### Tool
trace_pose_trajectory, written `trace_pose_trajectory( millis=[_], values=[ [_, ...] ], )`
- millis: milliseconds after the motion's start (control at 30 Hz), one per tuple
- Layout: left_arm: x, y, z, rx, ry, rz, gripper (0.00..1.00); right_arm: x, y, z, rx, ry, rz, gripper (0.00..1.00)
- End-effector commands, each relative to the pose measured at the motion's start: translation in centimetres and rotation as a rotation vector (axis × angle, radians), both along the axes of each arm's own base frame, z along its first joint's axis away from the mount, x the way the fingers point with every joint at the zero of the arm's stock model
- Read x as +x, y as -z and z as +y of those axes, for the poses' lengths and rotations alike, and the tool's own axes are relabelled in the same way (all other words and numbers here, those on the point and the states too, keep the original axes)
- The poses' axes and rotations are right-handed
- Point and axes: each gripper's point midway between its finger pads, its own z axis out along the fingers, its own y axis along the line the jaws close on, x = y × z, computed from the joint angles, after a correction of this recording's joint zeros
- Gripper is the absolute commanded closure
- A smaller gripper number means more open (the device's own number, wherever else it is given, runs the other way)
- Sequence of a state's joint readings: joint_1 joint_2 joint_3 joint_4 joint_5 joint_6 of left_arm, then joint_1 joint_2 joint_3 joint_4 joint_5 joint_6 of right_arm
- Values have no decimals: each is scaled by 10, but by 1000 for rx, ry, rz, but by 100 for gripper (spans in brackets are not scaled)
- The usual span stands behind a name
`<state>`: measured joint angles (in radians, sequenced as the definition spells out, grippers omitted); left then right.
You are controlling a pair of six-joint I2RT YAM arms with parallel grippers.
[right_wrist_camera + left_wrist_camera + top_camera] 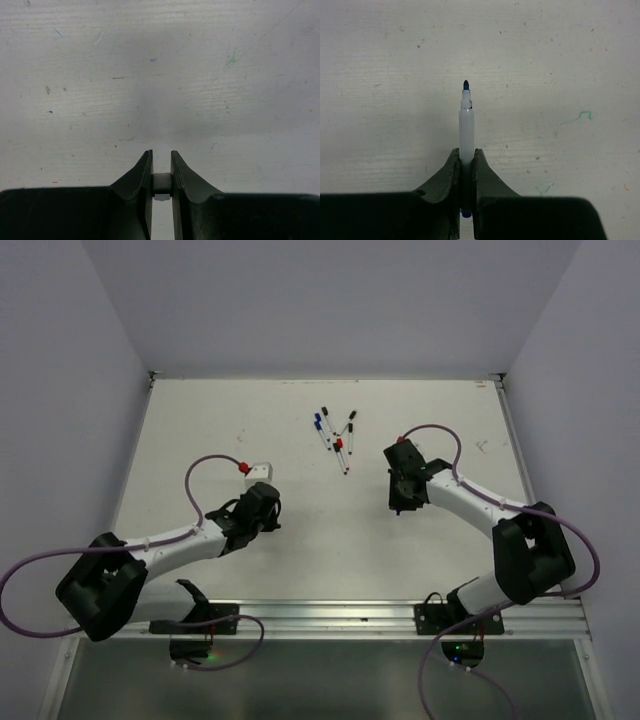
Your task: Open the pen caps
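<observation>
Scuffed white table (pixel 330 530), grey walls (pixel 330 300), pen cluster (pixel 337 435) at far centre, left gripper (pixel 465 152) clamped on uncapped blue-tipped pen (pixel 466 127), right gripper (pixel 161 154) pinching small pale piece (pixel 162 183)

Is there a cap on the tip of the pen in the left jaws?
No, the pen pinched in the left jaws shows its bare blue tip, with no cap over it.

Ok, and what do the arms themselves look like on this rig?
The left arm and right arm match: white links between bulky black joint housings, with a purple cable looping to each wrist through a red connector. The left gripper and right gripper are dark, with two curved fingers tapering to narrow tips. No markings show.
</observation>
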<state>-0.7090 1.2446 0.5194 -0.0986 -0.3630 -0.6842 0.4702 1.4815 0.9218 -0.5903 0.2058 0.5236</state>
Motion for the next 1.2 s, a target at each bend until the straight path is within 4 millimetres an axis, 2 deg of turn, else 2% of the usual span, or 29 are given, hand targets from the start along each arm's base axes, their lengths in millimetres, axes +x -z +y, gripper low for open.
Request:
trace_pose_trajectory(
  millis=[0,100,300,567,633,800,1000,1167],
  values=[
    [17,-1,-5,39,4,-28,100,11,-3,0,-32,-17,-15,99],
    [22,4,-11,44,12,-16,100,14,6,3,-30,-24,0,99],
    [29,14,-12,83,15,10,100,17,15,-3,-75,-20,21,98],
    [31,25,13,142,-54,35,100,21,19,-26,-99,-12,53,97],
    [32,26,14,135,-53,37,100,23,19,-29,-101,-21,56,96],
    [29,32,-1,97,32,63,100,27,23,-16,-42,-62,46,96],
    [40,21,-24,18,73,36,100,28,29,1,17,-89,52,95],
    [47,22,-38,-4,85,54,100,28,39,16,19,-111,69,94]
  ],
)
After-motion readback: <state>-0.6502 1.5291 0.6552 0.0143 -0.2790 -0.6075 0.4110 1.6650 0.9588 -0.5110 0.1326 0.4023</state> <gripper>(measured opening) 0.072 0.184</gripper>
